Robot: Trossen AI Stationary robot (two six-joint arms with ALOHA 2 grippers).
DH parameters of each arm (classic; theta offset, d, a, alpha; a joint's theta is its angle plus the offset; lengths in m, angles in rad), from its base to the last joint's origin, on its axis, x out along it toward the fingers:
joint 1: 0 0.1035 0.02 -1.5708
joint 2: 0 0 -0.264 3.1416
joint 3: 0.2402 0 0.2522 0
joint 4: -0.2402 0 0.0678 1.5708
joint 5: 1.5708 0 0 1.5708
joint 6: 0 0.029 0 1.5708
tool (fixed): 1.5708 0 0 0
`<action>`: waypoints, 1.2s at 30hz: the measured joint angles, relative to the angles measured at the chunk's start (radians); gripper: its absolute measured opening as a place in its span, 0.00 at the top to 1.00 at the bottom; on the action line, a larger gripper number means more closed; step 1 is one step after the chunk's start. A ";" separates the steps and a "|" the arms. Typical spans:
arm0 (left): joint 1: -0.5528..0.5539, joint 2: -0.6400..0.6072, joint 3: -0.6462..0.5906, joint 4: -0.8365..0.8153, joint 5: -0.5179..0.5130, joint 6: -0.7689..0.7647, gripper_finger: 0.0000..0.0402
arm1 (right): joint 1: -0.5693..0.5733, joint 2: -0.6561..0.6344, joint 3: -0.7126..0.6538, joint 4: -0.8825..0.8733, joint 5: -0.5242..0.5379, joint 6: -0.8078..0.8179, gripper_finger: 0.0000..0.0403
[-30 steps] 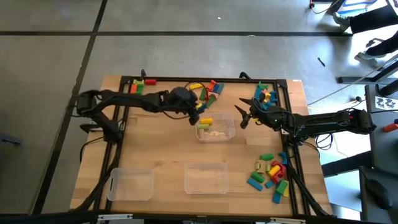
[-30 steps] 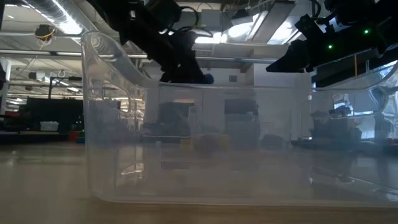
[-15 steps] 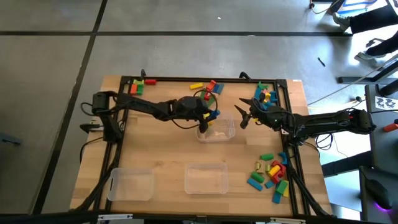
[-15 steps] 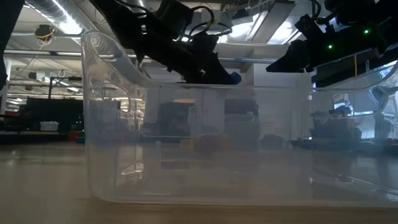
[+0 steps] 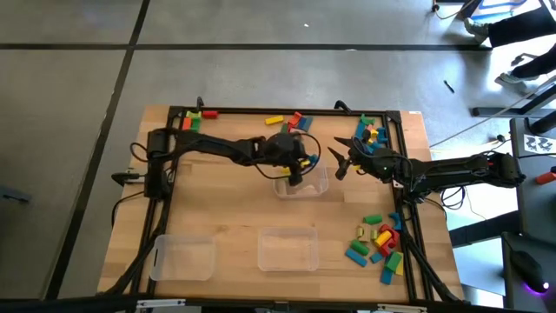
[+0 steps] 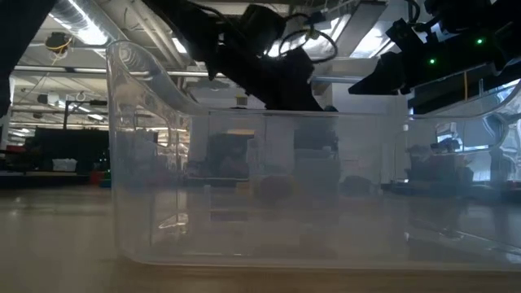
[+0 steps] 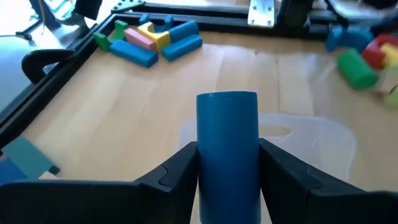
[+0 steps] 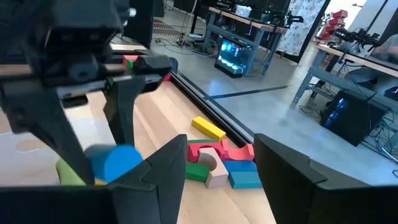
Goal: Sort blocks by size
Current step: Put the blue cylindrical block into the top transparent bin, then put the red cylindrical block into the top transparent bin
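My left gripper (image 5: 300, 167) hangs over the far clear tray (image 5: 317, 186) at the table's middle and is shut on a blue round block (image 7: 227, 118). That block also shows in the high view (image 5: 309, 160) and in the right wrist view (image 8: 121, 160). My right gripper (image 5: 337, 162) waits open and empty just right of that tray, above the table. Blocks lie in piles at the far middle (image 5: 292, 122), far right (image 5: 371, 132), far left (image 5: 193, 119) and near right (image 5: 380, 243). My left gripper pinches the blue round block by its two long sides (image 7: 203, 155) between its two fingers. The fingers lie along the block, whose free end sticks out past the fingertips. The block is lifted clear, above the far tray.
Two more clear trays stand near the table's front edge, one at the middle (image 5: 287, 249) and one at the left (image 5: 183, 258). The middle one fills the low view (image 6: 260, 187). A black frame (image 5: 261, 111) edges the table.
My left gripper has gone toward the table's right edge with the blue block, from left of the far tray to over it. The block stays lifted clear in the shut fingers.
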 joint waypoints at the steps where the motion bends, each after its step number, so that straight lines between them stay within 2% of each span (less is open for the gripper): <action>1: 0.000 0.007 0.001 0.001 0.000 0.027 0.64 | 0.000 0.000 0.000 0.000 0.000 0.000 0.54; 7: 0.001 0.025 0.003 -0.001 0.000 0.171 0.64 | 0.000 0.000 0.000 -0.005 0.000 0.000 0.54; 13: 0.001 0.025 0.003 0.040 0.000 0.152 0.64 | 0.000 0.000 0.000 -0.006 0.000 0.000 0.54; 24: 0.000 0.022 0.004 0.008 0.000 0.119 0.48 | 0.000 0.000 0.000 -0.006 0.000 0.000 0.54; 32: -0.005 -0.116 0.004 -0.168 -0.004 0.113 0.48 | 0.000 0.000 0.000 -0.011 0.000 0.000 0.54; 36: -0.004 -0.212 0.004 -0.307 -0.069 0.115 0.49 | 0.000 0.000 0.000 -0.011 0.000 0.000 0.54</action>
